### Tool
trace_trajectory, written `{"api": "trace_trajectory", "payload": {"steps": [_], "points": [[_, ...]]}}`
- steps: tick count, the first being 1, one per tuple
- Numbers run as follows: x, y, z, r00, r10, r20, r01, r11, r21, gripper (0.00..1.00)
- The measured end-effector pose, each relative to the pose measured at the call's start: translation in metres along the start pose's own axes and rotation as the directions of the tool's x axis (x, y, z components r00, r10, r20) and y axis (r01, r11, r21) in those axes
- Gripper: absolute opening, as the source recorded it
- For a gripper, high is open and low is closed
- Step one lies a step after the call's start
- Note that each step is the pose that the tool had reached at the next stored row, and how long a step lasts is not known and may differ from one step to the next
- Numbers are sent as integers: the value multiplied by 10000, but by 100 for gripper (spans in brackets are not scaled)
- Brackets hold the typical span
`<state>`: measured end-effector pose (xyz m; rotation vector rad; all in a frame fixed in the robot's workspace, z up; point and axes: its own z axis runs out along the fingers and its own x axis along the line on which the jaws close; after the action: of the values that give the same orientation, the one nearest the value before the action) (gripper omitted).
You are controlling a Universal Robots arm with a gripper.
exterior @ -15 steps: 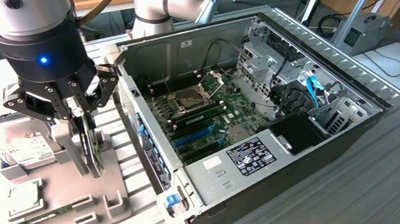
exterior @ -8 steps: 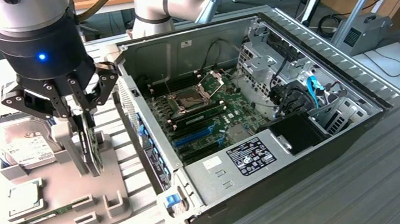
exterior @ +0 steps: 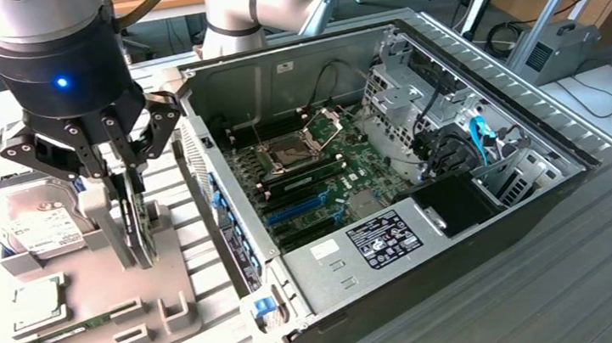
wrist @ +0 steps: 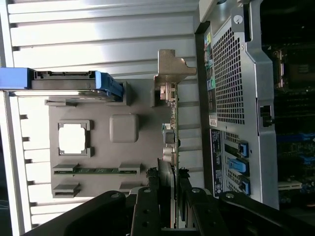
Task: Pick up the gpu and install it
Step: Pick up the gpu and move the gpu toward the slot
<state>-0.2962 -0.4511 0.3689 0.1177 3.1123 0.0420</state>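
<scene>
Inspecting from the remote station, I find the fingers (wrist: 165,183) closed on the gpu (wrist: 171,133), which stands on edge in the grey holder (wrist: 98,147) on the table (wrist: 98,39). Hard drive (wrist: 64,81), processor (wrist: 74,137) and memory stick (wrist: 96,170) occupy the same holder; the open computer case (wrist: 231,73) wall stands close alongside the card.

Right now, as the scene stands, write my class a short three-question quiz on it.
1. Which part is the gripper nearest? A processor chip; B graphics card; C memory stick.
2. True or false: the graphics card already sits inside the computer case.
3. Name the silver, white-labelled part on the grey tray.
Key: 1 B; 2 false, it stands upright on the tray; 3 the hard drive.
</scene>
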Motion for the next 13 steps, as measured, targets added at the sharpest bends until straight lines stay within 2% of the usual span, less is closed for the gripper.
{"api": "trace_trajectory", "payload": {"steps": [13], "points": [[-2,2,-62,10000,0,0,0,10000,0,26]]}}
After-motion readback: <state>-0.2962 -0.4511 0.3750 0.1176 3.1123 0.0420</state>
